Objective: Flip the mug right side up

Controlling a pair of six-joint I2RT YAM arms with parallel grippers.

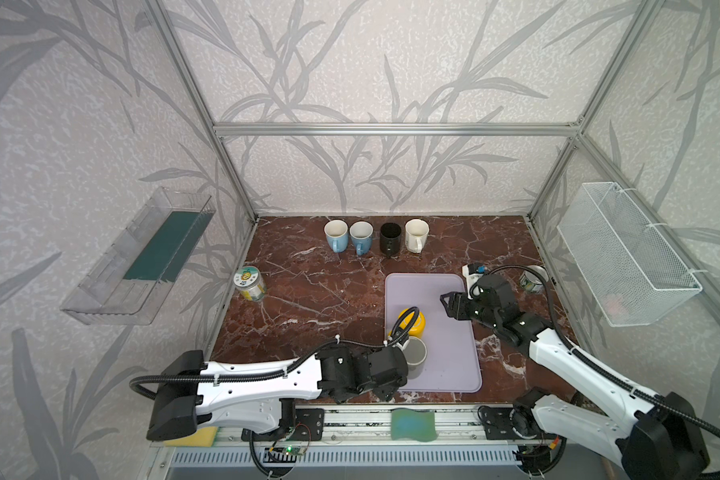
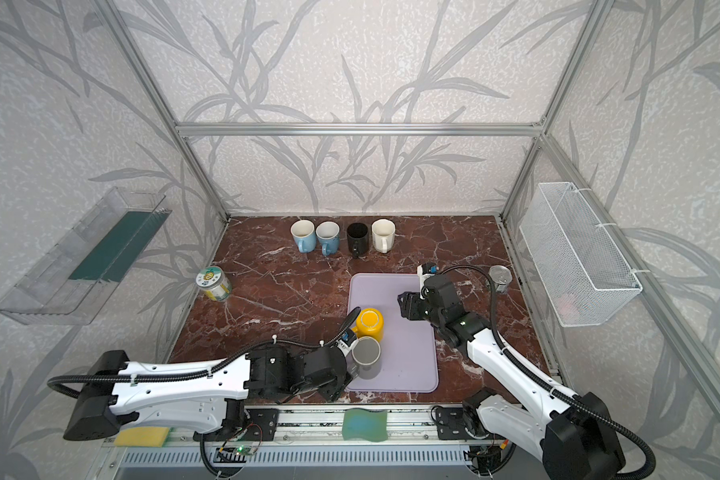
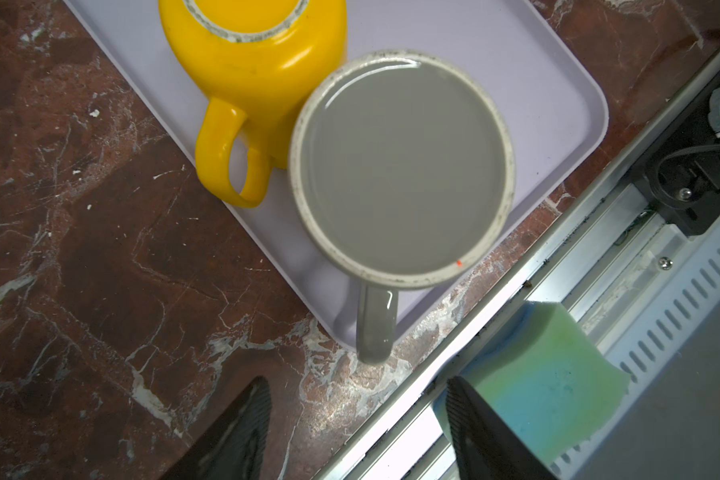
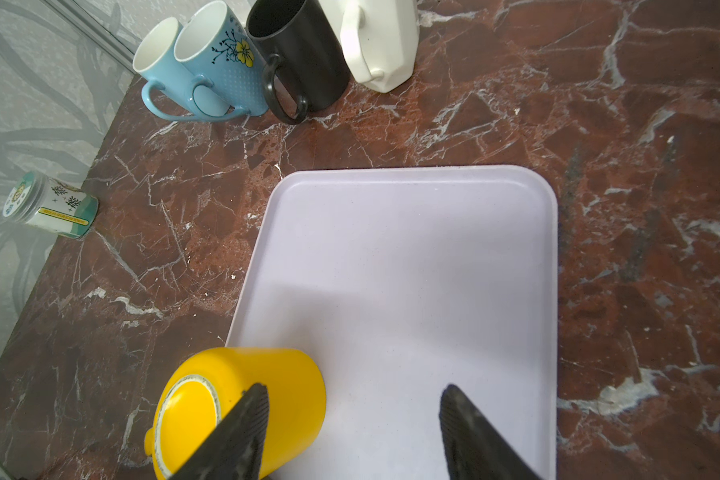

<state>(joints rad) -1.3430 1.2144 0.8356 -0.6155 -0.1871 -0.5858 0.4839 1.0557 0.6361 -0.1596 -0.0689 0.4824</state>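
The light is bright, soft and even, like daylight; it seems to fall from above, but no lamp shows. On the tray (image 1: 416,291) a pale shadow with no hard edge lies just beside the yellow mug (image 4: 292,386). The grey mug (image 3: 400,166), at the tray's corner, carries a thin white glare inside its rim and on its handle. In both wrist views the fingers (image 3: 233,436) are blurred, while the tray is sharp. In both top views the posts (image 1: 200,104) far from the tray lean outward, stretched by the wide lens.
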